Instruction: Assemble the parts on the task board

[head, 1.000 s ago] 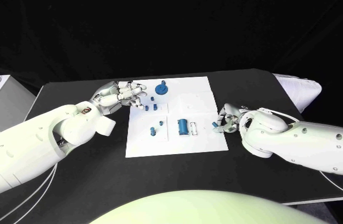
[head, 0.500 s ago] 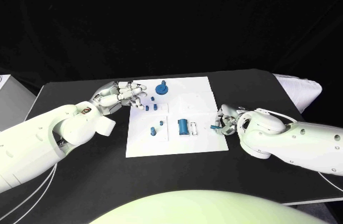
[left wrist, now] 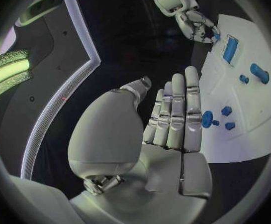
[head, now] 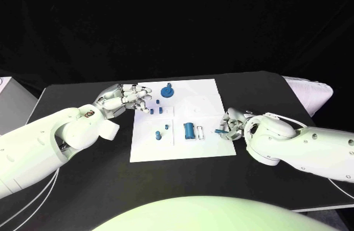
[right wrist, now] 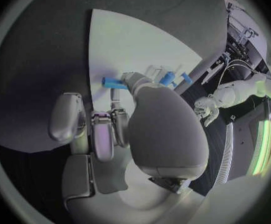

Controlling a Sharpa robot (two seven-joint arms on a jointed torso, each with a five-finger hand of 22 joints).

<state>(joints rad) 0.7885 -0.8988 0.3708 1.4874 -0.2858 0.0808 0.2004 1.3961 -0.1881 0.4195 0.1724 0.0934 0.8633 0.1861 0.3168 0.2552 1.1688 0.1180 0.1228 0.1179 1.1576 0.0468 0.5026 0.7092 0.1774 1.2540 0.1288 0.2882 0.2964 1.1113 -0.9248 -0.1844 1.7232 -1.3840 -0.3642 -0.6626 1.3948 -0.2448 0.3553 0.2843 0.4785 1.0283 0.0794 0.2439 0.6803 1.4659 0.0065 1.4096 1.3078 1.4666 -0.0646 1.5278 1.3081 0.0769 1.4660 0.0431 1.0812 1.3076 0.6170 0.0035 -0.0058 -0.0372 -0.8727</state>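
**Task board and two hands: stock as found**

Where the black table [head: 88, 180] carried it, we logged the white task board [head: 199, 93] at the middle, long side running away from the robot.

Item, right hand [head: 230, 124]: at the board's right edge, near corner side; we saw a small blue peg [head: 220, 132] pinched at its fingertips, the peg lying level over the board's margin. The right wrist view gave the same peg [right wrist: 112, 81] sticking out sideways past the fingers above white board.

Item, left hand [head: 125, 98]: at the board's far left edge; fingers straight and close together, holding nothing, tips just beside the nearest blue pieces.

Item, parts on the board: a blue round knob [head: 168, 92] at the far end; a blue cylinder [head: 190, 131] lying nearer; a small blue piece [head: 158, 135] to its left.
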